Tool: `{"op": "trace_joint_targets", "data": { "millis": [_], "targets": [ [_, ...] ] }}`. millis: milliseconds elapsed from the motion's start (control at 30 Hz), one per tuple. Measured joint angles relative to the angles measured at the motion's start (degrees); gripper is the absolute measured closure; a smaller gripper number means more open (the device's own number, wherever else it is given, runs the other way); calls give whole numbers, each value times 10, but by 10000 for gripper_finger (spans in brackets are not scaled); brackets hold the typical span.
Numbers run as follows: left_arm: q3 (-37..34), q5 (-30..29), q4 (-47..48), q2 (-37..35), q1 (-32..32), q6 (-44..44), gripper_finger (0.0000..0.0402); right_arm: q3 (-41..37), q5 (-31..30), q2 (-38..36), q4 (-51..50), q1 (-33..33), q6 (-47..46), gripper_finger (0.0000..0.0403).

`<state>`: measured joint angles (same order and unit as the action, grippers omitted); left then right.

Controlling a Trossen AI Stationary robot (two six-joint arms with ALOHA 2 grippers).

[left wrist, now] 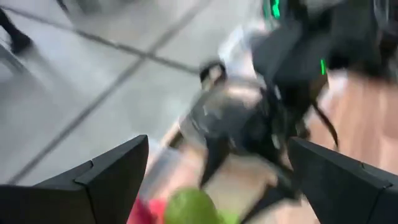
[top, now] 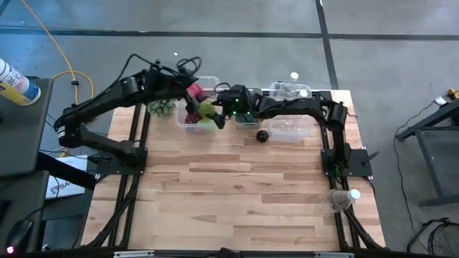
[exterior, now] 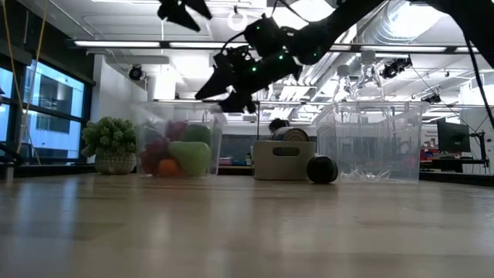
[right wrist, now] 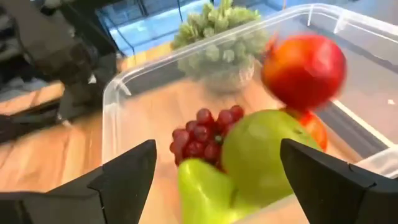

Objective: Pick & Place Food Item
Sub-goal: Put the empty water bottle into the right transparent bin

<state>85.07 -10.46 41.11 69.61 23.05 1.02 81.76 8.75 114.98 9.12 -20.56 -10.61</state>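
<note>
My right gripper (top: 219,107) hangs in the air just over the clear food bin (top: 188,123), at about 12 o'clock on the table. Its fingers (right wrist: 124,180) are spread wide and hold nothing. Right under them I see a green apple (right wrist: 261,152), a bunch of dark red grapes (right wrist: 202,134), a light green pear-like fruit (right wrist: 202,190) and a red apple (right wrist: 303,70) (this one is blurry, and I cannot tell if it is resting on the others).

My left gripper (top: 188,89) is up in the air too, high above the far side of the same bin, at about 11 o'clock. Its fingers (left wrist: 106,177) are wide apart as well, with nothing between them.

A small potted plant (top: 161,107) stands just beside the bin at its 9 o'clock. A second clear bin (top: 292,130) sits near 1 o'clock, with a dark round fruit (top: 262,135) on the wood just beside it. From the low view a small tan box (exterior: 284,160) sits between the two bins.
</note>
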Motion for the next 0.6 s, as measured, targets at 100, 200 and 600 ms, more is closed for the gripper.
{"op": "trace_joint_targets", "data": {
  "millis": [100,200,600],
  "targets": [
    [-3,5,-1,-21,-4,3,30,-1,26,-12,-6,0,-16,69],
    [-1,6,0,-43,-4,3,30,-1,30,-28,1,4,-2,69],
    [-3,31,14,-76,-11,-14,29,43,167,-197,-33,-3,63,69]
  ]
}}
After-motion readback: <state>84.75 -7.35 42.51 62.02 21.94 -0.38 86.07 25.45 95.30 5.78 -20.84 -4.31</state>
